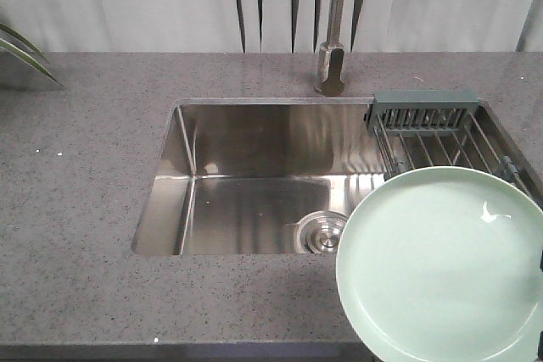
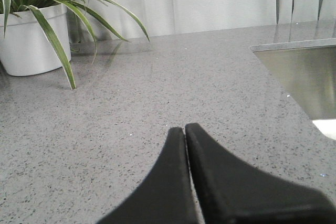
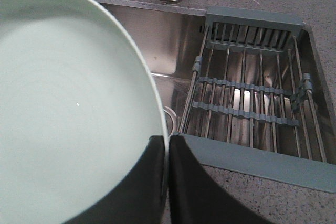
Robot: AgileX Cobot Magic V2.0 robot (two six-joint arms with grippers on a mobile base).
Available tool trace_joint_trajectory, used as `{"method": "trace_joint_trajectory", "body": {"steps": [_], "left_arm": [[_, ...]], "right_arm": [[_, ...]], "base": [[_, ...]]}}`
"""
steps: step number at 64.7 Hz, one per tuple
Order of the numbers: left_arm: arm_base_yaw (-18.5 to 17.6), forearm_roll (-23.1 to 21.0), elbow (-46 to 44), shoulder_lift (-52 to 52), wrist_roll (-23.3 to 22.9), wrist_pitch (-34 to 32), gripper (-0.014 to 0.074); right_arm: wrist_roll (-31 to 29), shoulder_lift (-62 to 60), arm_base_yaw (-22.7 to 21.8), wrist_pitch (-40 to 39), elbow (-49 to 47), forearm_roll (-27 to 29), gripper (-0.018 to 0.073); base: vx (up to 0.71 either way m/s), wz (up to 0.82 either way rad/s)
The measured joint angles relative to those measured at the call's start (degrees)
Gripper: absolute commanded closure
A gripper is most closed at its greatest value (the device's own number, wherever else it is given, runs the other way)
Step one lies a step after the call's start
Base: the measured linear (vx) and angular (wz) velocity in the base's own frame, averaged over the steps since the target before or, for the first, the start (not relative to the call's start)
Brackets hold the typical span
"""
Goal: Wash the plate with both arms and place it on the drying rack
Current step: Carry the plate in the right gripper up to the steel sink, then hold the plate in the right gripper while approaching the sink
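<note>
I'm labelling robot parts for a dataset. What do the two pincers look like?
Both look alike. The left pincer and right pincer each have two matte black fingers, broad at the base and curving to a narrow tip, smooth and unmarked. No cables, labels or arm links show in the wrist views.

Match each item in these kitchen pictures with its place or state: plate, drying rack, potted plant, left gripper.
Items:
1. plate
2. drying rack
3. potted plant
4. left gripper

Places or states:
A. spans the right end of the sink
B. fingers shut on nothing, over the countertop
C. pinched at its rim by the right gripper
D. stands in a white pot on the countertop

Pairs: 1-C, 2-A, 3-D, 4-B
</note>
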Motion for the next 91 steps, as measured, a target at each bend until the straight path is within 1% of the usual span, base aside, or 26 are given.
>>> {"method": "trace_joint_trajectory", "body": {"steps": [91], "left_arm": [[0.0, 0.0, 0.0, 0.0, 0.0, 0.0, 0.0603]], "right_arm": [[0.0, 0.0, 0.0, 0.0, 0.0, 0.0, 0.0561]], "base": [[0.02, 0.0]]}}
